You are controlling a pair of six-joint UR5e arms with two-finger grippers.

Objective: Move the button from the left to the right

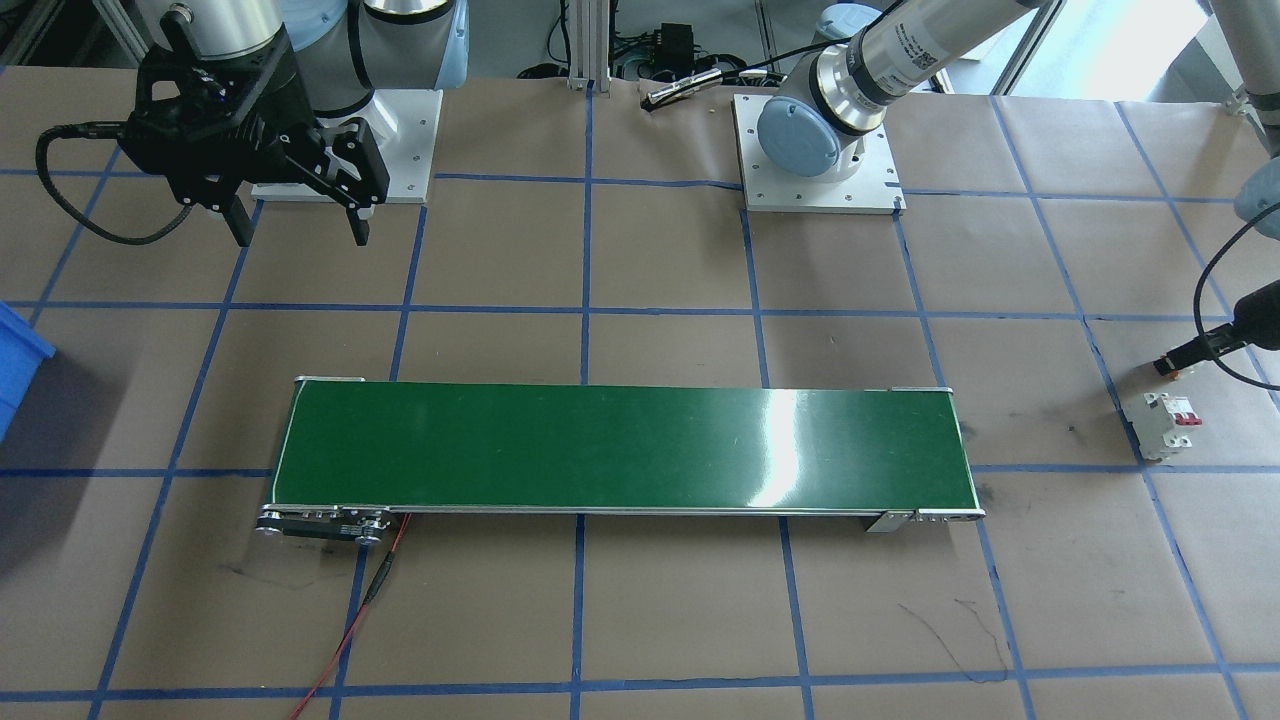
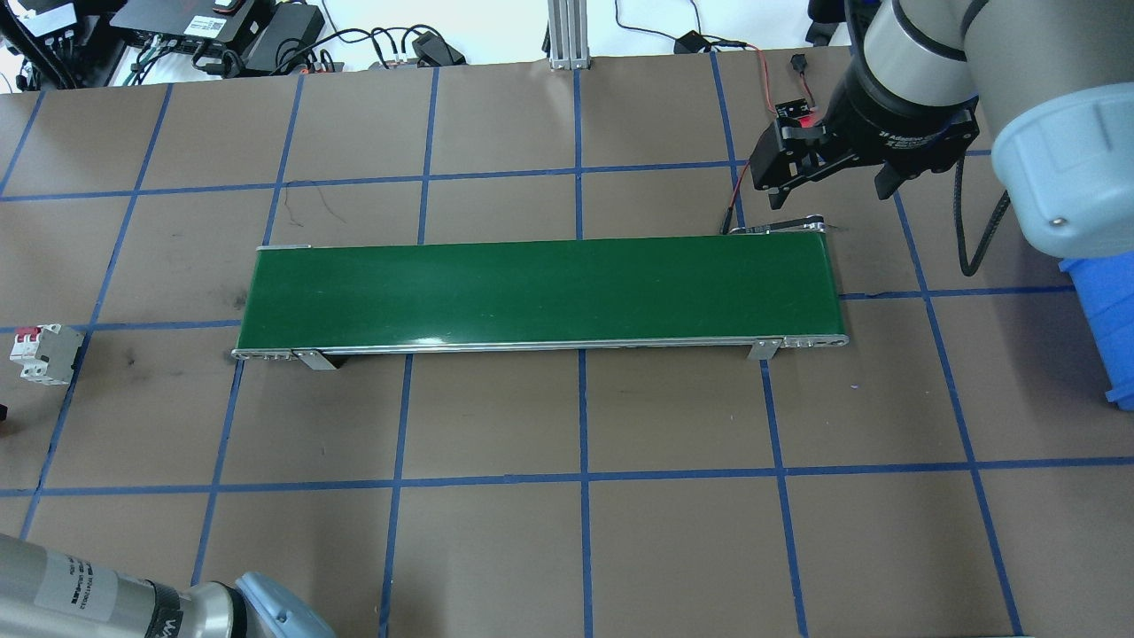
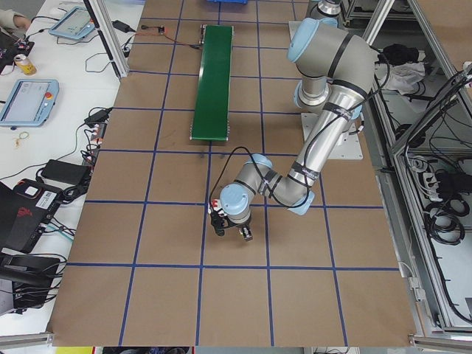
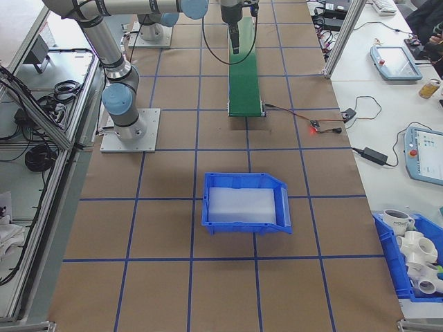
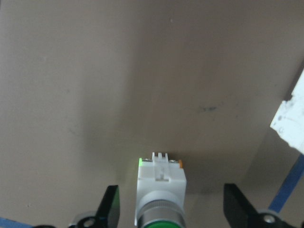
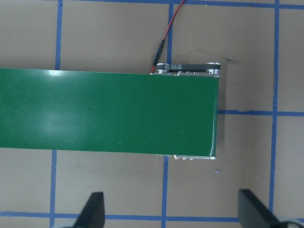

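Observation:
The button (image 5: 160, 183) lies on its side on the brown paper, with its green cap toward the camera, a white body and an orange base. My left gripper (image 5: 172, 195) is open and low over it, one finger on each side and neither touching it. In the front-facing view the button's orange end (image 1: 1172, 368) shows just below the left gripper (image 1: 1195, 348) at the picture's right side. My right gripper (image 1: 300, 235) hangs open and empty above the right end of the green conveyor belt (image 1: 620, 450), and the right wrist view looks down on that belt end (image 6: 109, 114).
A white circuit breaker (image 1: 1165, 425) with red levers lies close beside the button; its corner (image 5: 289, 123) shows in the left wrist view. A blue bin (image 4: 246, 200) stands past the belt's right end. A red wire (image 1: 350, 620) trails from the belt's motor end.

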